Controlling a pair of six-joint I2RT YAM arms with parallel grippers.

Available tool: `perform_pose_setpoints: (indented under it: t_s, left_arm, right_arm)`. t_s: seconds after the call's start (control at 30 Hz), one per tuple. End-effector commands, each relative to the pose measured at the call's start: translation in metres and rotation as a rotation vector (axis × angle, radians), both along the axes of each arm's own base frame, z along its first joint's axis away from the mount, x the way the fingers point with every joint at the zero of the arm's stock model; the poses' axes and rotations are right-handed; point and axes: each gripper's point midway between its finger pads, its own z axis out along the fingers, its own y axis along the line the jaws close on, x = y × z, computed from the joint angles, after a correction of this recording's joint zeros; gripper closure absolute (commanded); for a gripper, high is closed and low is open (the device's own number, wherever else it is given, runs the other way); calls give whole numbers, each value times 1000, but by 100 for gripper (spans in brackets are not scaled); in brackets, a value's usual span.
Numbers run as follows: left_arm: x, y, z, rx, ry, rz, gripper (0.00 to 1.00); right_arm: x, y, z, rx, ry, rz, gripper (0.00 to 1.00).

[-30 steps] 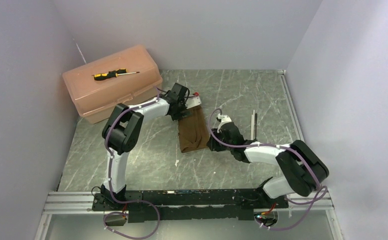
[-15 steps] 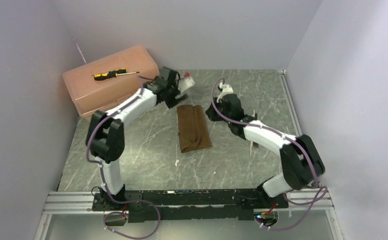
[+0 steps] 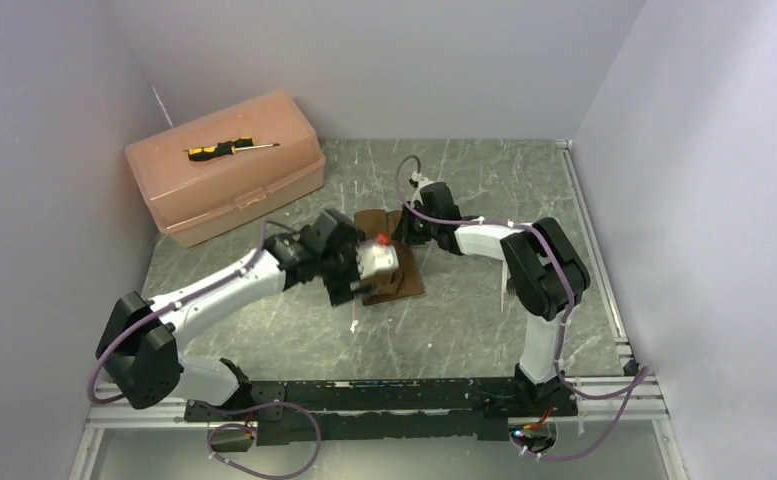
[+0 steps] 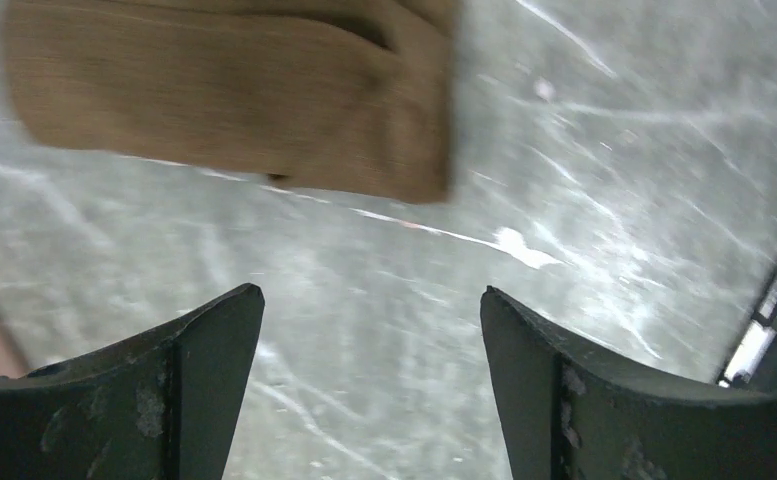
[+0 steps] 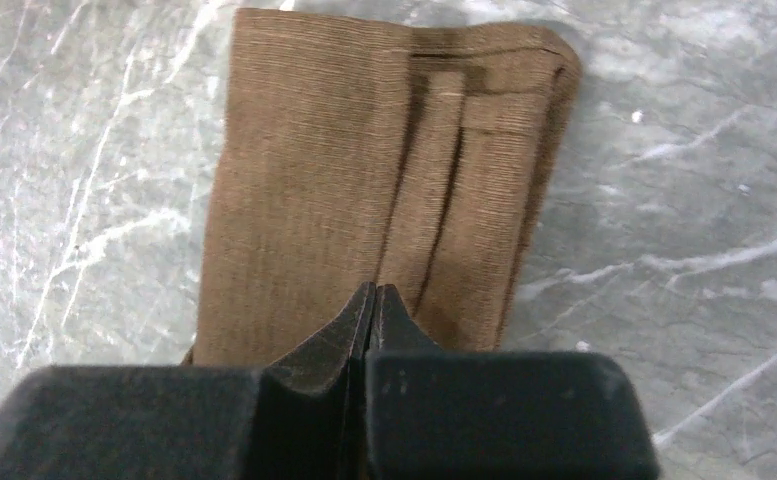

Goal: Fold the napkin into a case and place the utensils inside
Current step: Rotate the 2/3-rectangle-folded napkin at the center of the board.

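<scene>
The brown napkin lies folded into a narrow oblong in the middle of the table, with lengthwise pleats along one side. My left gripper hovers over its near half, hiding part of it. In the left wrist view the left gripper is open and empty above bare table, with the napkin's end just beyond its tips. My right gripper is at the napkin's far end. Its jaws are pressed together with nothing between them, tips over the cloth's edge. The utensils on the table at the right are partly hidden by my right arm.
A pink box stands at the back left with a yellow-and-black screwdriver on its lid. Walls close the left, back and right sides. The arms' metal rail runs along the near edge.
My left arm swung from the napkin's far end by the box down over its near half. The right gripper travelled from the napkin's near right side to its far end and shut.
</scene>
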Motion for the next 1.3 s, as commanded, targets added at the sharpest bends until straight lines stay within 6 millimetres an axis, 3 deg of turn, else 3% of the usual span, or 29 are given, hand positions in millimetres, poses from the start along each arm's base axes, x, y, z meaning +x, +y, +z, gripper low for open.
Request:
perform_pose_setpoints:
  t_s: [0.0,0.2,0.43,0.7,0.83,1.1,1.27]
  left_arm:
    - [-19,-23,-13,-48,-77,-35,16]
    - [-3,-50,-35,-18,-146,32,22]
    - [-1,-74,-57,-6,-145,15,24]
    - [13,-78,-70,49,-204,-10,34]
    - [8,-81,-74,46,-184,-41,47]
    - [2,-83,-76,51,-193,-77,57]
    - [-6,-81,-81,63,-180,-111,69]
  right_arm:
    - [15,-3,6,96,-5,-23,100]
    - [11,-12,-10,136,42,-30,100]
    - [2,-17,-19,155,65,-43,100]
    - [-4,-20,-11,163,47,-47,100]
    - [-2,-20,-11,158,48,-47,100]
    - [8,-13,-6,164,52,-32,100]
    - [14,-9,-7,163,59,-29,100]
